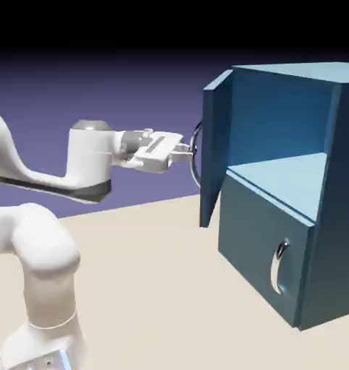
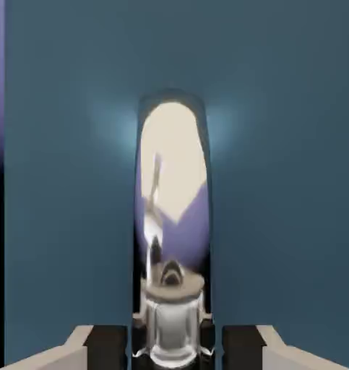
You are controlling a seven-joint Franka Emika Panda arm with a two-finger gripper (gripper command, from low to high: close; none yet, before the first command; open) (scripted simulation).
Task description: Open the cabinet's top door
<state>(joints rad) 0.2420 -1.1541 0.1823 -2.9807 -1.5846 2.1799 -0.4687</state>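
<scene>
In the exterior view, the boxy teal-blue cabinet filled the right side of the frame. Its top door, a flat teal-blue panel, stood swung open right of centre, baring the lighter blue shelf and inner walls of the upper compartment. The lower teal-blue panel, with its own curved silver handle, sat closed at the lower right. The white robot arm reached from the left side of the frame to the door's tall, curved silver handle, near the centre. There the two-finger gripper was pinching that handle. In the hand view, the door's handle ran from the upper middle to the bottom edge, shiny with reflections, between the dark fingertips, with the door's blue face behind it.
</scene>
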